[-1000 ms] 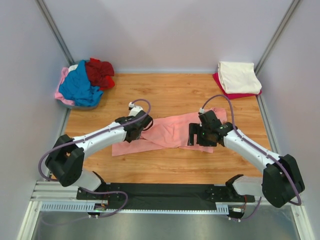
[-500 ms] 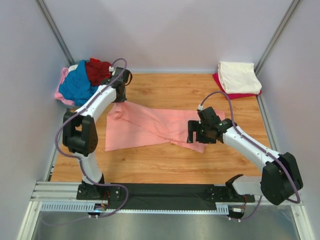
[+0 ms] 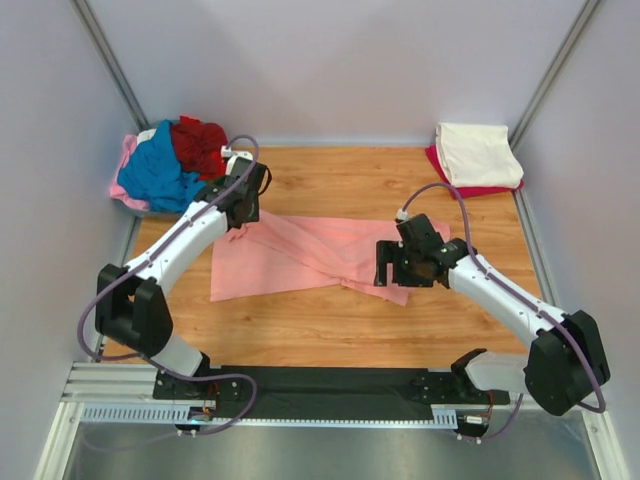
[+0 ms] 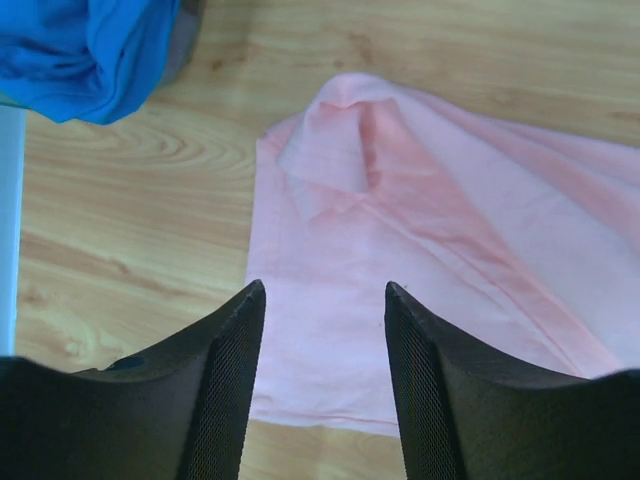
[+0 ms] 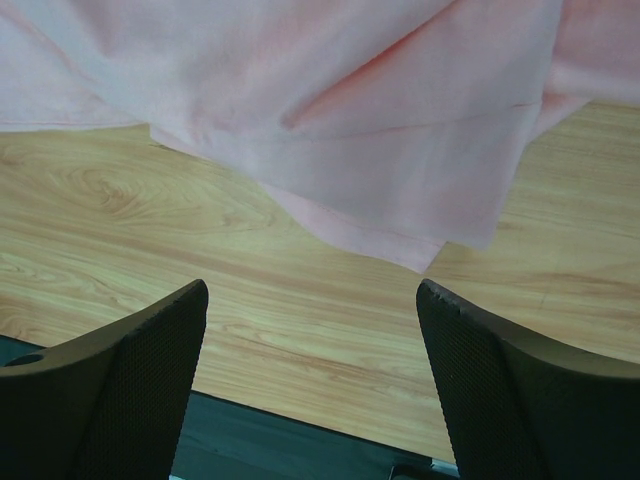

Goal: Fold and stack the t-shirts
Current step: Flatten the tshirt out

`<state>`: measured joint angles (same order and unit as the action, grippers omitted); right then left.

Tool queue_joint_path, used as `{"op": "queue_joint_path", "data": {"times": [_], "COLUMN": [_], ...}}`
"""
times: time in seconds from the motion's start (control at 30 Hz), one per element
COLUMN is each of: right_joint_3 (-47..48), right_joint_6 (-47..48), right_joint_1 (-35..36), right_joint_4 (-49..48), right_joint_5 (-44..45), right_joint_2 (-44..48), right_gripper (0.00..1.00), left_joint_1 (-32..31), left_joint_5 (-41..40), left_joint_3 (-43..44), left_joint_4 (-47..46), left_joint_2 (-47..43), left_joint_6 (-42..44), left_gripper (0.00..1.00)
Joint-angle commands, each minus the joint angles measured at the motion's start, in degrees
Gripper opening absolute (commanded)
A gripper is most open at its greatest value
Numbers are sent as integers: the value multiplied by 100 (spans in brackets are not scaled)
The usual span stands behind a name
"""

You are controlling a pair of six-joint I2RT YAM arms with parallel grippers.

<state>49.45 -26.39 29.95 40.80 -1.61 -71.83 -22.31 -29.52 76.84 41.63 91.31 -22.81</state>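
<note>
A salmon-pink t-shirt point(image 3: 300, 255) lies crumpled and partly spread across the middle of the wooden table. My left gripper point(image 3: 244, 208) hovers over its back-left corner, jaws open, with nothing between them. From the left wrist, the pink t-shirt point(image 4: 430, 220) lies flat below the left gripper point(image 4: 325, 300). My right gripper point(image 3: 384, 266) stands open at the shirt's right end. The right wrist view has the right gripper point(image 5: 312, 295) over bare wood, just short of the shirt's hem point(image 5: 360, 130). Blue point(image 3: 155, 172), dark red point(image 3: 200, 145) and pale pink point(image 3: 124, 160) t-shirts are piled at the back left.
The pile sits in a grey bin point(image 3: 150, 211) at the back-left corner. A folded cream shirt point(image 3: 475, 152) lies on a folded dark red one point(image 3: 447, 181) at the back right. The black base rail point(image 3: 330, 385) runs along the near edge. Grey walls enclose the table.
My left gripper carried the shirt's left end out toward the back left, then opened and let it go. The shirt now lies spread wider. The right arm barely moved.
</note>
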Motion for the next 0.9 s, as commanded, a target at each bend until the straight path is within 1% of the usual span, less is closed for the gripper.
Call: {"op": "queue_joint_path", "data": {"times": [0.0,0.07,0.1,0.17,0.33,0.4,0.53,0.67,0.87], "right_joint_3": [47,38,30,-6,-14,-14,3,38,144], "right_joint_6": [-59,-68,-59,-50,-68,-50,-15,2,64], "right_joint_1": [72,81,72,72,72,72,72,72,72], "right_joint_4": [-177,-160,-177,-186,-169,-151,-89,-98,-28], "right_joint_5": [-15,2,2,3,-112,-103,-59,-68,-15], "right_joint_2": [-24,-24,-32,-41,11,46,38,-32,-138], "right_gripper": [86,87,87,87,86,86,87,86,87], "left_joint_1": [-28,-28,-28,-20,191,270,516,613,640], "left_joint_5": [-424,-388,-353,-274,191,209,517,535,798], "left_joint_3": [-720,-915,-995,-1039,-1171,-1110,-794,-276,-90], "left_joint_4": [-698,-875,-919,-1085,-1718,-1825,-1711,-1359,-1166], "left_joint_2": [-262,-184,-1,298,546,695,1064,1503,1785], "left_joint_6": [-163,-136,-84,-5,276,321,277,233,224], "left_gripper": [58,58,59,61,65,66,67,67,66]}}
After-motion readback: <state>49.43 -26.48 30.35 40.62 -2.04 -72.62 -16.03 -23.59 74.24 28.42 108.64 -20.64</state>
